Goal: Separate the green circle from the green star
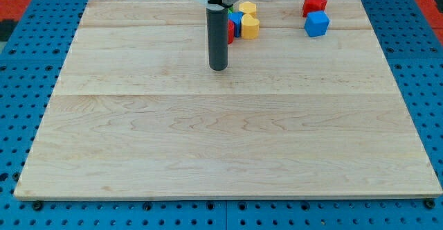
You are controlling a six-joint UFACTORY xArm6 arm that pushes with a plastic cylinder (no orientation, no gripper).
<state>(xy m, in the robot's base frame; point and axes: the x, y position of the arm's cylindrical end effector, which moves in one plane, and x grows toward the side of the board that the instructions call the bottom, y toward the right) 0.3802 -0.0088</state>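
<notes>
Only a bit of a green block shows in the camera view, mostly hidden behind the rod at the back of the cluster. My tip (pixel 218 68) rests on the wooden board (pixel 221 140), upper middle. Just up and right of it sits a cluster at the view's top: a yellow block (pixel 250 26), another yellow block (pixel 247 9) behind it, a blue block (pixel 237 22) and a red block (pixel 230 31) partly hidden behind the rod. The rod may hide further blocks behind it.
At the view's top right stand a red block (pixel 313 4) and a blue cube (pixel 317 24) just below it, touching or nearly so. The board lies on a blue perforated table (pixel 21 64).
</notes>
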